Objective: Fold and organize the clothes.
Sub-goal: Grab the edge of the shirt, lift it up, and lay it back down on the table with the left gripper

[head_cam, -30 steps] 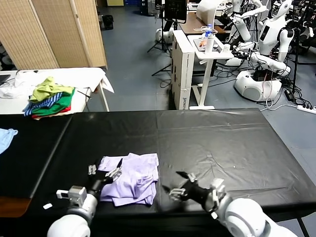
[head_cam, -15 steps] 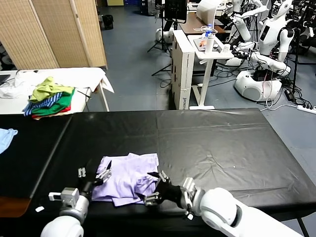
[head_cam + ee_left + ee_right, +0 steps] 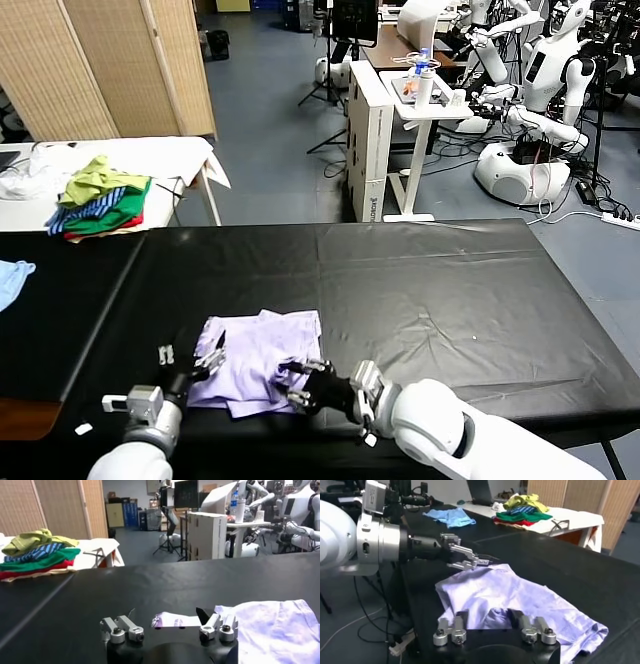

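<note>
— So, where is your shirt sitting?

— Your lavender T-shirt point(image 3: 262, 360) lies crumpled and partly folded on the black table point(image 3: 450, 300), close to the table's near edge and left of its middle. The cloth bunches in soft ridges, with one layer doubled over along the near side.

— And the arms?

— Your right gripper point(image 3: 297, 383) is down at the shirt's near right hem. In the right wrist view a small hump of lavender fabric rises between its fingers point(image 3: 452, 629), and the jaws are still closing on that fold, so it is not yet pinching the shirt. Your left gripper point(image 3: 190, 357) rests at the shirt's left edge with its jaws spread wide and nothing between them; the left wrist view shows the fingers point(image 3: 122, 630) well apart, the shirt's corner just beyond them.

— What else is around you?

— A light blue cloth point(image 3: 12, 278) lies at the table's far left edge, well apart from the shirt. Beyond it, a white side table point(image 3: 185, 155) carries a pile of green, striped blue and red clothes point(image 3: 100, 198). Farther back stand a woven folding screen point(image 3: 110, 60), a white desk point(image 3: 385, 130) and a white humanoid robot point(image 3: 545, 100).
</note>
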Tool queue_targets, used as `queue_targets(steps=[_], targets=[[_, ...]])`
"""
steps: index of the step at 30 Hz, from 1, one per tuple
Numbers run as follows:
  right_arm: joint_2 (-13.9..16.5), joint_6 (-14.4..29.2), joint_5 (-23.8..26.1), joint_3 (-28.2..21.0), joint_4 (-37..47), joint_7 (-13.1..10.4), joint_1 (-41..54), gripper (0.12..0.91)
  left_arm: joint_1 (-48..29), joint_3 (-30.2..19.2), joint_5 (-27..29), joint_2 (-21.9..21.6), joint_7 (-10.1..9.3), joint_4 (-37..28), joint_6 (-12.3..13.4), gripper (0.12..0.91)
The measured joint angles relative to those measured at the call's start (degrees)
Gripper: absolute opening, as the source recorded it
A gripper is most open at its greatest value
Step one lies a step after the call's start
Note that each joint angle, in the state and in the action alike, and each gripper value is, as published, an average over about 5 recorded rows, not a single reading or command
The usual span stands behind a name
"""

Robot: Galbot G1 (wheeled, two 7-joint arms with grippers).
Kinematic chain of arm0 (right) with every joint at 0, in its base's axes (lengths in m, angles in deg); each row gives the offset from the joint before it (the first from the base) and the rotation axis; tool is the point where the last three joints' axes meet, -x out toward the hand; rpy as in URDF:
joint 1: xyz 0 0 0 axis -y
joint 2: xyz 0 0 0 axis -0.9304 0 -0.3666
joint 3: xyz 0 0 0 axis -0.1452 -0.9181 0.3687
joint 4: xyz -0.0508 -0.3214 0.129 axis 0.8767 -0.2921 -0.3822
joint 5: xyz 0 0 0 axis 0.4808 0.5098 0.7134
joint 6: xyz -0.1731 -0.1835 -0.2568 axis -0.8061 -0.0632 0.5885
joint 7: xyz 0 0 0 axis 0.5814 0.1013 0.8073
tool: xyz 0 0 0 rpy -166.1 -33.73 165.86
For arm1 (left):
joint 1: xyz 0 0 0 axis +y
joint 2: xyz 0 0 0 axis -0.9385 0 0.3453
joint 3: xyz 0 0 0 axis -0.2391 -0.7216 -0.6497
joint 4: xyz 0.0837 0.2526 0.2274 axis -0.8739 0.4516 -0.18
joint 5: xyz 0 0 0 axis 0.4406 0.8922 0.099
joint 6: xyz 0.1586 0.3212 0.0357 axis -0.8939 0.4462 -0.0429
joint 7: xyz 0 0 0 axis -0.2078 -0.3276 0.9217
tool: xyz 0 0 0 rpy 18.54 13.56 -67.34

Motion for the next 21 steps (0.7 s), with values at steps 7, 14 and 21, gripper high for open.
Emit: queue_targets(steps=[7,14,21], targets=[[2.4,-0.1,0.0,2.8,-2.2,-0.3,-2.9,0.155,0.4,0.4,0.1,0.1,0.0,0.3,0.3,0.907],[5.3,-0.7,0.3,7.1,-5.0,-0.4,-8.7,0.2,0.6,0.5,0.5,0.9,0.0,0.3,0.6,0.907],[8.2,-1.2,-0.6,10.1,-7.7,-1.6,-13.9,0.559,0.7,0.5,1.0,1.8,0.02,0.2,0.8,0.907]])
